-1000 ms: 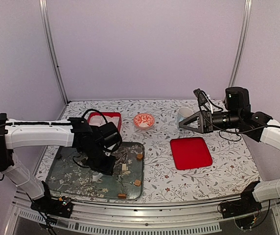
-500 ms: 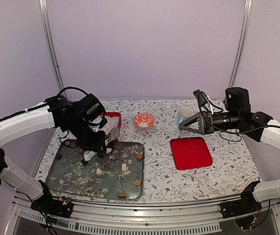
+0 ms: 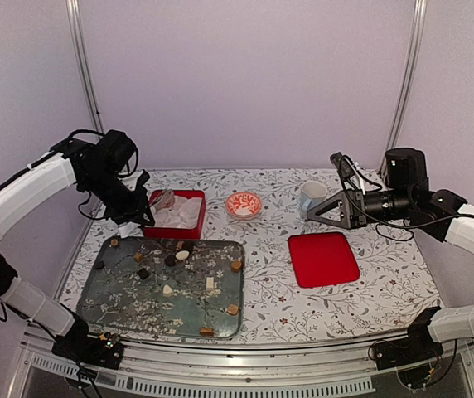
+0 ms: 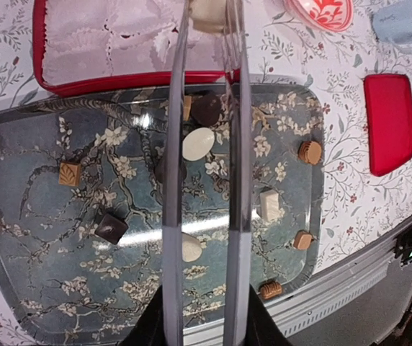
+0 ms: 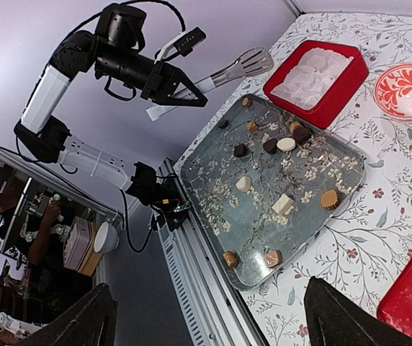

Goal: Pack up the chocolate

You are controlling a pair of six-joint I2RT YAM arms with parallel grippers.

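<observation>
One cream-white piece of the chocolate is pinched between the tips of the metal tongs, and we see it held over the red box lined with white paper cups at the table's far left edge. The left gripper is clamped on the tongs' handle. The other pieces lie scattered on the blossom-patterned tray at the near left corner. The right gripper hovers over the far right side, fingers spread wide.

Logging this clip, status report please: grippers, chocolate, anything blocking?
Left gripper shut on tongs; right gripper open by mug. Cream chocolate piece in tongs over red box; other pieces on floral tray. Nothing blocking.
</observation>
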